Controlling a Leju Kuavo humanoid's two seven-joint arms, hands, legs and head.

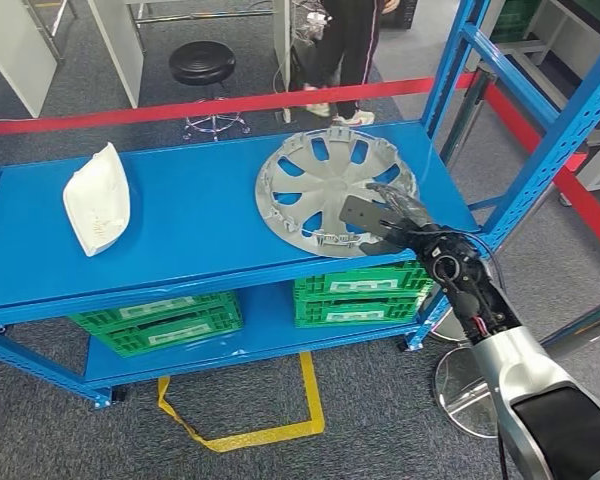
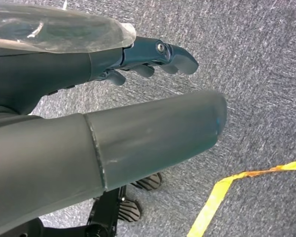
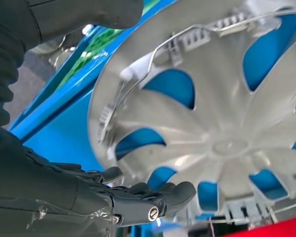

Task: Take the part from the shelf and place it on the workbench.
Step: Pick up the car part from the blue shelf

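The silver wheel cover (image 1: 333, 188) lies flat at the right end of the blue shelf (image 1: 191, 215), with a white part (image 1: 98, 198) well apart at the left and green crates (image 1: 357, 292) below. The right hand (image 1: 391, 218) hovers over the cover's near edge, fingers (image 3: 154, 197) spread and holding nothing. The left hand (image 2: 139, 54) hangs over the carpet, fingers loosely apart.

Left hand (image 2: 113, 113) empty with fingers (image 2: 176, 57) extended, above grey carpet (image 2: 258, 64), yellow floor tape (image 2: 228, 190) nearby
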